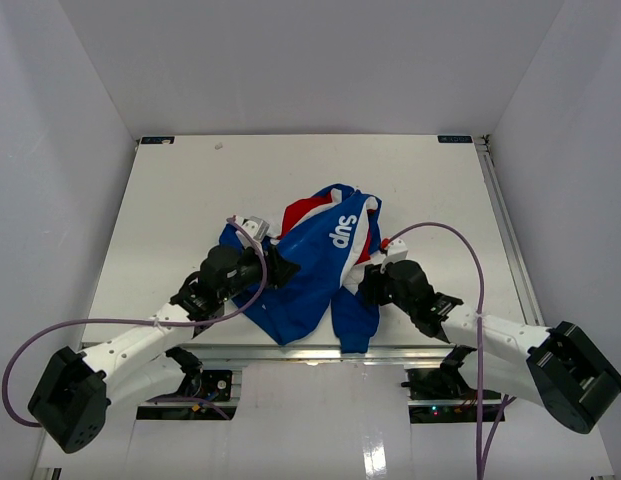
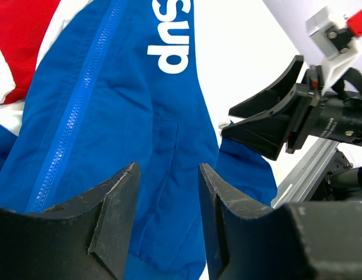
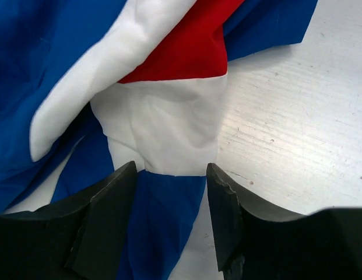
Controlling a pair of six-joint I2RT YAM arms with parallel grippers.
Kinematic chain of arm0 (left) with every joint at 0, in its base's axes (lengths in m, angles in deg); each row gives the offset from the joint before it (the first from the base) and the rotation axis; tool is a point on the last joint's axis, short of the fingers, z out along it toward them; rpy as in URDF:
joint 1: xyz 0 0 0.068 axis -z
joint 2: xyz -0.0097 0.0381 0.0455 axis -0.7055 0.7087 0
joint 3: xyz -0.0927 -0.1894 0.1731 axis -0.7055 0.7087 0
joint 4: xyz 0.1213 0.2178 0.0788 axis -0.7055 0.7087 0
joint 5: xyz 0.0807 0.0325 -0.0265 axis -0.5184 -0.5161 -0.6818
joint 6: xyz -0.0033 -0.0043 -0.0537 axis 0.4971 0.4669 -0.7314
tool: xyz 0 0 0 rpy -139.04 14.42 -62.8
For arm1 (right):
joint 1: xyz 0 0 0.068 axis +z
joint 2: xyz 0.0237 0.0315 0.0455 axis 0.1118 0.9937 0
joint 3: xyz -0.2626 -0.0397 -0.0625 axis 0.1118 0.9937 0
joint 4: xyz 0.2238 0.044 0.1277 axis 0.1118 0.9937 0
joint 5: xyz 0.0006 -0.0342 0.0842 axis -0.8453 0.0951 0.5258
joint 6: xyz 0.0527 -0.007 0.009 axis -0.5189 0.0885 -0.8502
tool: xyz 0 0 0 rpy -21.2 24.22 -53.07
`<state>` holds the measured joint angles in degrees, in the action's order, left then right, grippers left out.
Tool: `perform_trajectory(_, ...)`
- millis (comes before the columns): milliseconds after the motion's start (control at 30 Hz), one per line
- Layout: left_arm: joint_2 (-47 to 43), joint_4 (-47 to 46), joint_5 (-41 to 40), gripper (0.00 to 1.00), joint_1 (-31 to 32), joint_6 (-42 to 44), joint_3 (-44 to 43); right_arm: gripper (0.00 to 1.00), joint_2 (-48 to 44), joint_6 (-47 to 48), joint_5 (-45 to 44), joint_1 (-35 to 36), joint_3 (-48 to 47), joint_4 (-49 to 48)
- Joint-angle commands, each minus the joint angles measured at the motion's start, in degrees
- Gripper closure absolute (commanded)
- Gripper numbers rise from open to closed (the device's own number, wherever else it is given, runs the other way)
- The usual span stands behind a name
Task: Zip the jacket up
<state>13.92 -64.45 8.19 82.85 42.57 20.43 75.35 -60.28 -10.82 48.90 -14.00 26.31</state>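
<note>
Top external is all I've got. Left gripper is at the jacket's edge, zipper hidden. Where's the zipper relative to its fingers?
Observer: In the left wrist view, the blue zipper runs diagonally just left of the left gripper, not between its fingers.
Operator: And the right side?
Observer: In the right wrist view, the right gripper has its jaws apart over a blue strip of the jacket, just below a white panel.

I get bright, even overhead light; soft shadow beside jacket (image 3: 169,122); whites near blown; wrist foregrounds slightly soft.
</note>
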Motion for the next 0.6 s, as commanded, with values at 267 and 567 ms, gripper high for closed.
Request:
perform_trajectory(267, -3.96, -3.17, -6.54, 0.45, -0.10, 3.36, 4.36, 0.92, -1.29, 4.95, -10.69, -4.28, -2.94, -0.25)
perform_trajectory(567, -4.89, -0.82, -9.48, 0.45, 0.82, 5.27, 3.63, 0.92, -0.27, 11.58, -16.52, -17.94, -14.45, 9.17)
